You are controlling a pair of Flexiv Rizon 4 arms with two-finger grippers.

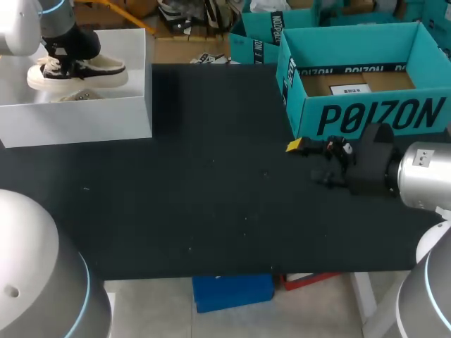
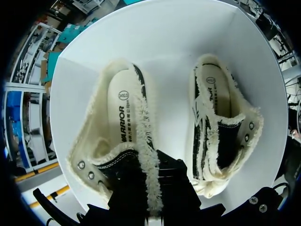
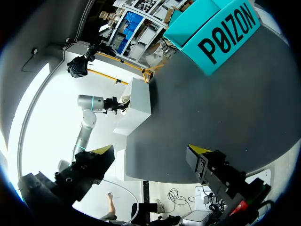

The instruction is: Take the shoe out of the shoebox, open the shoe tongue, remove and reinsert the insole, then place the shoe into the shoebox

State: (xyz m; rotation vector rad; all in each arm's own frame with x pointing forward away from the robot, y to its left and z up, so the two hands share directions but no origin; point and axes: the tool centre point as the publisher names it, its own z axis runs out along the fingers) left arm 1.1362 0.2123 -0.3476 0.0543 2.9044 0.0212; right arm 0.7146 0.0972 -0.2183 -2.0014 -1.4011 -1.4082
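Observation:
A cream shoe with black laces (image 1: 84,70) hangs in the white shoebox (image 1: 77,120) at the table's far left. My left gripper (image 1: 60,65) is shut on it from above. In the left wrist view the gripper (image 2: 151,175) pinches the shoe's (image 2: 120,127) fuzzy side edge near the laces, and the insole shows inside. A second matching shoe (image 2: 218,127) lies beside it on the box floor (image 2: 164,56). My right gripper (image 1: 309,162) hovers high over the table at the right, open and holding nothing. Its yellow-tipped fingers (image 3: 101,150) stand wide apart.
A teal cardboard box (image 1: 366,77), open on top, stands at the back right just behind my right gripper. Another teal box (image 1: 257,35) is behind it. The black tabletop (image 1: 211,190) stretches between the white shoebox and the teal box.

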